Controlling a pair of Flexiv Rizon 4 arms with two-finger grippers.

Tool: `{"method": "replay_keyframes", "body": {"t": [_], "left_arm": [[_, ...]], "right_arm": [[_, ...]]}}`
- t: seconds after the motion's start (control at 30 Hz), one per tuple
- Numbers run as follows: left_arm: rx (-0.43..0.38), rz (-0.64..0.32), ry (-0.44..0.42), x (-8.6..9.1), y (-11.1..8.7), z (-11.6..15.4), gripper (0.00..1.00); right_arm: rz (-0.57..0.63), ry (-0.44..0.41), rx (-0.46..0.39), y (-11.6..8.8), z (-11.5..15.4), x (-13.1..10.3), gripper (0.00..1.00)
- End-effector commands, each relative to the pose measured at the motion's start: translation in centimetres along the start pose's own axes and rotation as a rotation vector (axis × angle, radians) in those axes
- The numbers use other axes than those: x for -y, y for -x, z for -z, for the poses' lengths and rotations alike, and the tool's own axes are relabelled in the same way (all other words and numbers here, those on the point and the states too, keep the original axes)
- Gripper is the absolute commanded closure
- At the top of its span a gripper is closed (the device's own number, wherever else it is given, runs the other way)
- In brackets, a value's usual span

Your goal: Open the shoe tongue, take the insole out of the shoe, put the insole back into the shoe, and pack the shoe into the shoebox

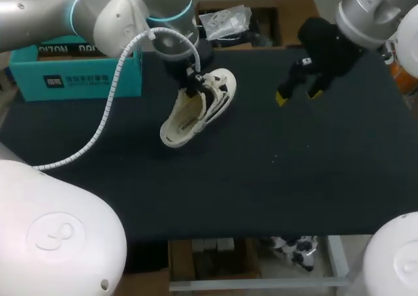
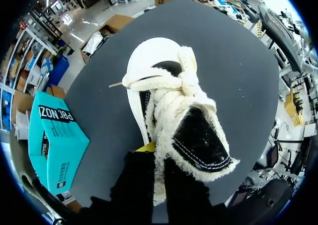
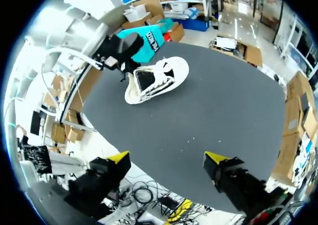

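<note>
A white shoe (image 1: 196, 110) with black trim and a fleecy lining is held up over the table's middle, its toe toward me in the head view. My left gripper (image 1: 194, 80) is shut on the fleecy edge at the shoe's opening. In the left wrist view that fleece strip (image 2: 160, 150) runs between the black fingers, with one yellow tip (image 2: 146, 147) showing and the white toe cap (image 2: 151, 53) ahead. The insole is visible in the head view. The teal shoebox (image 1: 78, 70) stands at the back left. My right gripper (image 1: 299, 95) hangs open and empty above the table's right, far from the shoe (image 3: 154, 78).
A cardboard box (image 1: 241, 21) holding plastic bags sits at the table's far edge behind the shoe. A white coiled cable (image 1: 108, 106) trails from my left arm over the table's left part. Bare black tabletop (image 1: 274, 172) spreads in front and to the right.
</note>
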State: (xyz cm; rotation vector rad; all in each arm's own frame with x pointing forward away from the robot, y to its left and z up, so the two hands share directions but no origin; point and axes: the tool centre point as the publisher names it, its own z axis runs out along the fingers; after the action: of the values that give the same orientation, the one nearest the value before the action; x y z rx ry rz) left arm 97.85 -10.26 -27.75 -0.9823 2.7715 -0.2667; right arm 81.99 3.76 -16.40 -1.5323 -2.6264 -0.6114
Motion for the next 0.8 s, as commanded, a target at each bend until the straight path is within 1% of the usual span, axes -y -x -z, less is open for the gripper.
{"method": "replay_keyframes", "body": {"t": [0.03, 0.07, 0.13, 0.17, 0.2, 0.27, 0.3, 0.37, 0.5, 0.6, 0.67, 0.7, 0.73, 0.77, 0.8], "left_arm": [[0.014, -0.087, -0.009, -0.1, 0.9, 2.1, 1.0], [0.03, -0.108, -0.006, -0.1, 1.1, 2.5, 1.0], [0.031, -0.124, -0.012, -0.1, 1.5, 3.2, 1.0], [0.046, -0.134, -0.005, 0.0, 1.8, 3.8, 1.0], [0.063, -0.125, -0.008, 0.2, 2.1, 4.2, 1.0], [0.076, -0.141, -0.001, 0.2, 2.7, 5.0, 1.0], [0.093, -0.135, 0.001, 0.4, 3.3, 5.8, 1.0], [0.113, -0.131, -0.006, 0.3, 4.4, 6.9, 1.0], [0.16, -0.1, -0.046, -0.1, 6.8, 9.5, 1.0], [0.178, -0.115, -0.081, -0.1, 8.9, 11.1, 1.0], [0.218, -0.126, -0.091, -0.1, 10.3, 11.7, 1.0], [0.228, -0.143, -0.091, -0.1, 11.1, 11.9, 1.0], [0.241, -0.148, -0.092, -0.1, 11.7, 12.0, 1.0], [0.262, -0.154, -0.095, -0.1, 12.9, 12.2, 1.0], [0.259, -0.167, -0.099, -0.2, 14.0, 12.5, 1.0]], "right_arm": [[0.425, -0.039, -0.009, 0.8, 0.5, -0.2, 0.0], [0.497, -0.037, -0.003, 0.8, 0.9, -0.2, 0.0], [0.568, -0.042, 0.004, 1.3, 1.4, 0.1, 0.0], [0.645, -0.022, -0.002, 1.7, 1.9, 0.5, 0.0], [0.707, -0.038, 0.008, 1.8, 2.1, 0.5, 0.0], [0.812, -0.077, 0.031, 1.6, 2.3, 0.7, 0.0], [0.763, -0.101, 0.003, 1.9, 2.3, 0.8, 0.0], [0.763, -0.101, 0.003, 1.9, 2.3, 0.8, 0.0], [0.763, -0.101, 0.003, 1.9, 2.3, 0.8, 0.0], [0.763, -0.101, 0.003, 1.9, 2.3, 0.8, 0.0], [0.763, -0.101, 0.003, 1.9, 2.3, 0.8, 0.0], [0.828, -0.087, 0.032, 1.2, 1.8, -0.3, 0.0], [0.859, -0.09, 0.048, 0.8, 1.6, -0.8, 0.0], [0.918, -0.107, 0.056, 0.4, 0.9, -1.7, 0.0], [0.954, -0.124, 0.073, -0.1, 0.5, -2.1, 0.0]]}}
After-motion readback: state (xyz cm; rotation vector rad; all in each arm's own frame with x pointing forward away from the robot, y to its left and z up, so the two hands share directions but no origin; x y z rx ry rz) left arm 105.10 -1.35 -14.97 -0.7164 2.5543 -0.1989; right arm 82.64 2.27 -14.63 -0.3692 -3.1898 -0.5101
